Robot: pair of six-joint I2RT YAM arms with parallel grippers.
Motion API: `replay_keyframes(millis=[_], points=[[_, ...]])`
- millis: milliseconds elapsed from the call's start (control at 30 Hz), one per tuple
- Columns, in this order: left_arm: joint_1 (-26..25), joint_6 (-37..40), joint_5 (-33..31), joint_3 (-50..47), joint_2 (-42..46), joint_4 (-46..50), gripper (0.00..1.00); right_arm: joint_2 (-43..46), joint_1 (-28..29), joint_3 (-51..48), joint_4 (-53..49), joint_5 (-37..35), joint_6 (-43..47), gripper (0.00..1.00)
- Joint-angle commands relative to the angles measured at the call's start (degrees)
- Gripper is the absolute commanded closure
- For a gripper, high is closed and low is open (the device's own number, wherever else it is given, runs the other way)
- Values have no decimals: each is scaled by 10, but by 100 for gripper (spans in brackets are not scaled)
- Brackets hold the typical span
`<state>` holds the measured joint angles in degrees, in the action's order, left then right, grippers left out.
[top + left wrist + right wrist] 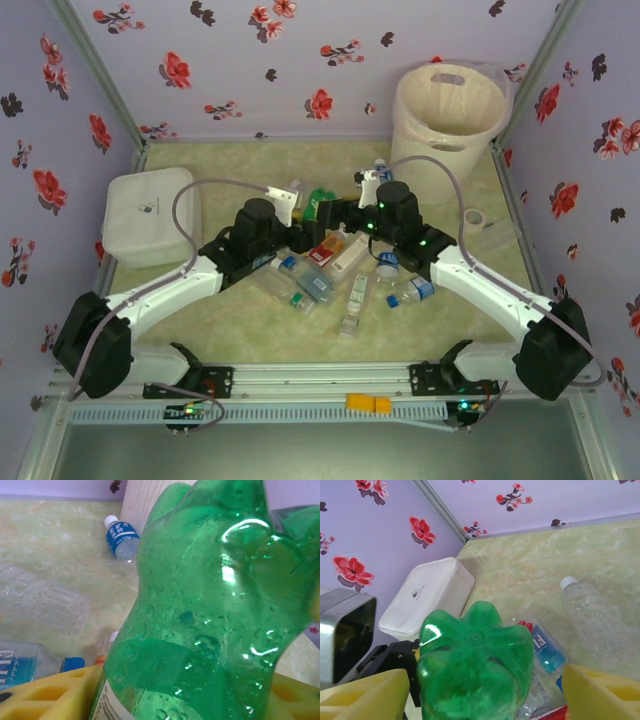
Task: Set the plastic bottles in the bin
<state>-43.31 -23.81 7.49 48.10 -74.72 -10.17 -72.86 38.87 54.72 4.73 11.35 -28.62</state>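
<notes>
Green bottle [475,660] is clamped in left fingers [45,695] over mid table [230,160], near loose bottles [310,285]. The right fingers [600,690] stand open around its base, one side not touching. Risk: left lets go before right closes, so the bottle drops and misses bin [445,135] at the far right corner.

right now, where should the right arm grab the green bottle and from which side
Grip the green bottle just behind its lobed base, coming end-on: that base faces the right gripper, between its open jaws, and the left gripper holds the label end.
</notes>
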Motion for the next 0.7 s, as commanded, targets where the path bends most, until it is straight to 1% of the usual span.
replay_keyframes(millis=[0, 133, 167, 267, 367, 400, 467, 533, 567, 600, 633, 667], points=[[-14, 36, -8, -11, 20, -40, 71, -16, -3, 13, 26, 26, -21, 20], [-21, 45, -8, -20, 22, -49, 71, -24, -3, 6, 48, 29, -33, 20], [-21, 45, -8, -22, 21, -47, 71, -27, -3, 3, 57, 28, -38, 21], [-22, 42, -8, -28, 30, -50, 71, -34, -3, -13, 87, 27, -55, 28], [-22, 41, -14, -33, 40, -54, 66, -38, -3, -25, 104, 30, -68, 40], [-22, 42, -19, -34, 41, -52, 63, -40, -3, -28, 109, 30, -72, 45], [-22, 43, -27, -36, 45, -53, 54, -39, -3, -34, 118, 29, -76, 49], [-22, 46, -33, -36, 45, -50, 46, -36, -4, -39, 121, 21, -73, 52], [-22, 46, -36, -36, 47, -49, 41, -33, -4, -41, 123, 15, -73, 52], [-22, 46, -38, -37, 49, -50, 25, -30, -5, -43, 124, 9, -74, 52], [-23, 43, -41, -38, 51, -50, 14, -29, -6, -43, 124, 6, -73, 52], [-22, 41, -44, -40, 54, -49, 6, -28, -9, -42, 123, 3, -72, 52]])
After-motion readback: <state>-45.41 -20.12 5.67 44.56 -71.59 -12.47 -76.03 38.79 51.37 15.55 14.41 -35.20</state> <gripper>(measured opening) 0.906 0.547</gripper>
